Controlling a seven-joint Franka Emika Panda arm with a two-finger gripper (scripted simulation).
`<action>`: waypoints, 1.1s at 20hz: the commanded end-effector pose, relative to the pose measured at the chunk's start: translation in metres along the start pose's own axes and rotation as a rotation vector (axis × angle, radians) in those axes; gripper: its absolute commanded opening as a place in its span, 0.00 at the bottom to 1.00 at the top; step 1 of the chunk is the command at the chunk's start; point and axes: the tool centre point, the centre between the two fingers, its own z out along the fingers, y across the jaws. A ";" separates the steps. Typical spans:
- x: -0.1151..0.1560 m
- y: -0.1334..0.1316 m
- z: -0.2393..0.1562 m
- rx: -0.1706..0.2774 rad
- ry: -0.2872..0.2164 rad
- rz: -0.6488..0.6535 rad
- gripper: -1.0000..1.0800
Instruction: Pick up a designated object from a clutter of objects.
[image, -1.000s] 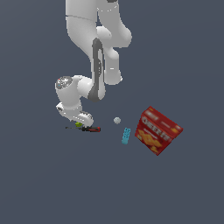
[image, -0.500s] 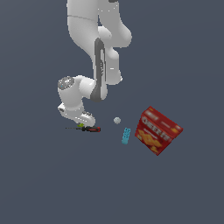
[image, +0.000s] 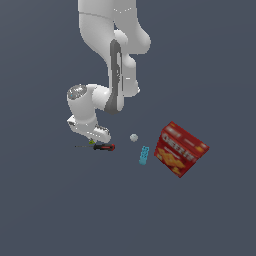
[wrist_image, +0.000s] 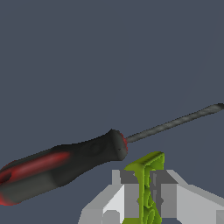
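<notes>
In the wrist view, the jaws (wrist_image: 142, 197) stand closed against both faces of the yellow-green wedge (wrist_image: 146, 183), which sits upright between the two grey pads at the lower centre of the frame, its top edge poking above them. Just beyond it lies the screwdriver (wrist_image: 65, 164), handle toward the lower left, thin shaft running to the right edge; whether it touches the wedge I cannot tell.

In the exterior view, the wedge (image: 92, 142) is only a speck under the arm's hand at left of centre, low at the table (image: 50, 210). The grey ball (image: 134, 137), teal block (image: 144, 155) and red box (image: 180, 149) lie well apart to the right.

The likeliest trouble is the thin piece twisting or slipping out on the lift, since the pads seem to hold only a narrow strip. A finger could also catch the nearby handle and drag it.
</notes>
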 end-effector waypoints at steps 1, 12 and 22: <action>-0.004 -0.005 -0.008 0.000 0.000 0.000 0.00; -0.034 -0.041 -0.067 -0.001 -0.009 0.005 0.00; -0.069 -0.084 -0.139 -0.008 -0.017 0.010 0.00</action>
